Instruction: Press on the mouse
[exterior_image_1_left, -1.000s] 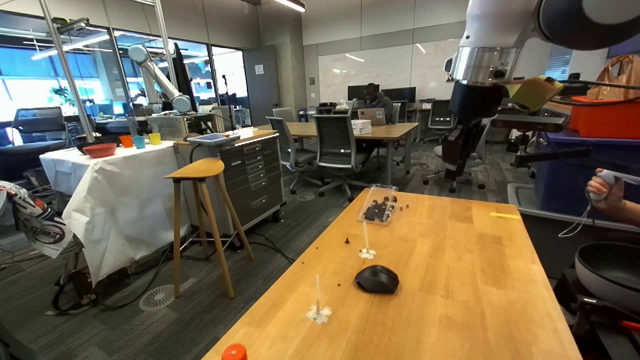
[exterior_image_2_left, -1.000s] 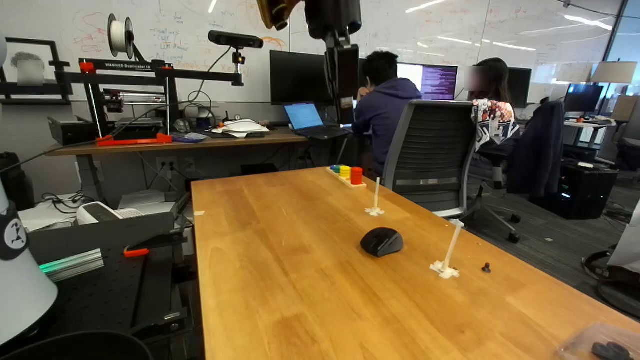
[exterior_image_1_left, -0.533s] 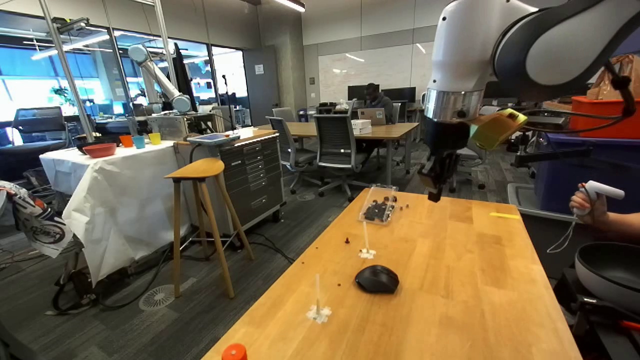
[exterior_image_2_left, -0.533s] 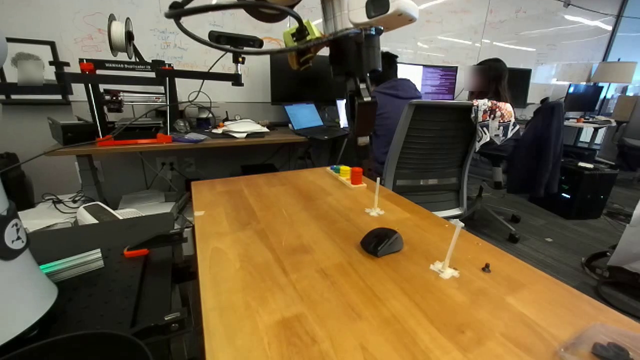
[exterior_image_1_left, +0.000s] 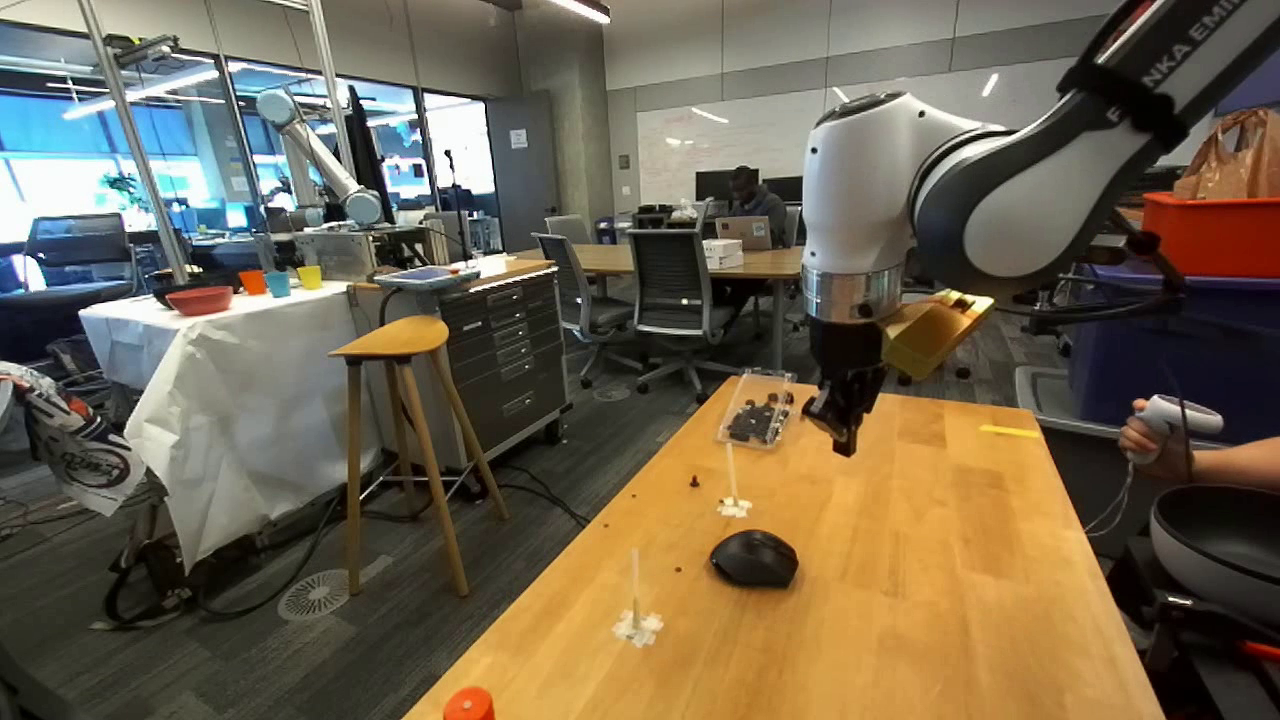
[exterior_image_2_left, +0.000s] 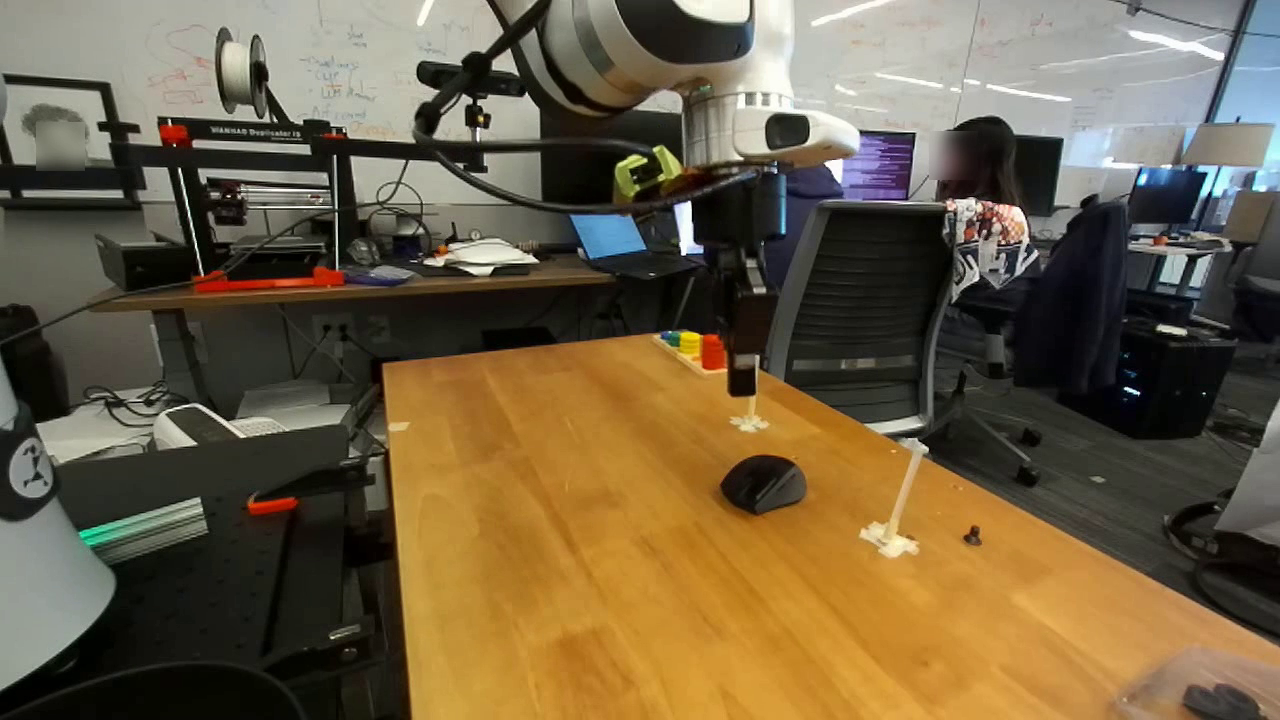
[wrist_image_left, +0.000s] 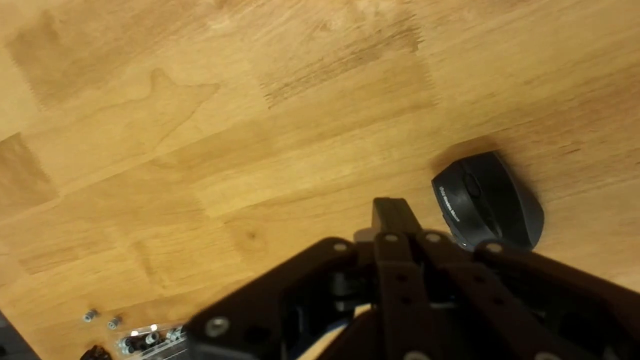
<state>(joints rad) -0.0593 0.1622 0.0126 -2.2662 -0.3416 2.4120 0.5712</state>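
The mouse (exterior_image_1_left: 755, 558) is a dark, domed shape lying flat on the wooden table (exterior_image_1_left: 950, 610). It also shows in an exterior view (exterior_image_2_left: 763, 484). In the wrist view the mouse (wrist_image_left: 487, 200) lies to the right of the fingertips, its lower edge partly hidden by the gripper's linkage. My gripper (wrist_image_left: 395, 217) is shut, its fingertips together with nothing seen between them. In both exterior views the gripper (exterior_image_1_left: 843, 440) points down and hangs in the air above the table, apart from the mouse. Its tip (exterior_image_2_left: 742, 378) stands above the mouse in the picture.
Two thin white pegs (exterior_image_1_left: 732, 475) (exterior_image_1_left: 635, 590) stand taped to the table near the mouse. A clear box (exterior_image_1_left: 757, 420) holds dark pieces. A small screw (exterior_image_2_left: 972, 536) lies near a peg. A toy with coloured discs (exterior_image_2_left: 690, 345) sits at an edge.
The arm has come down and across the table, bringing the gripper lower and nearer to the mouse. The mouse has not moved.
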